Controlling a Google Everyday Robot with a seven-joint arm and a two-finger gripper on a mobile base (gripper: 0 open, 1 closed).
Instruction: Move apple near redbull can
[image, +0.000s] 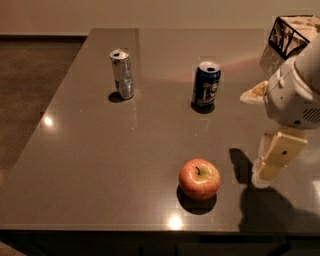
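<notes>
The hand (274, 159) hangs at far right, pointing down.

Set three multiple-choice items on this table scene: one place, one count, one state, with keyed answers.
1. The cream gripper hangs: A picture-right of the round red-orange apple, apart from it; B on that apple; C beneath that apple.
2. Cans standing on the dark grey table: A one; B two; C three.
3. The tall slim silver can is: A upright; B tipped over; C crushed.
Key: A, table shows between them; B, the silver one and a shorter dark blue can; A, its opened top faces up.
</notes>
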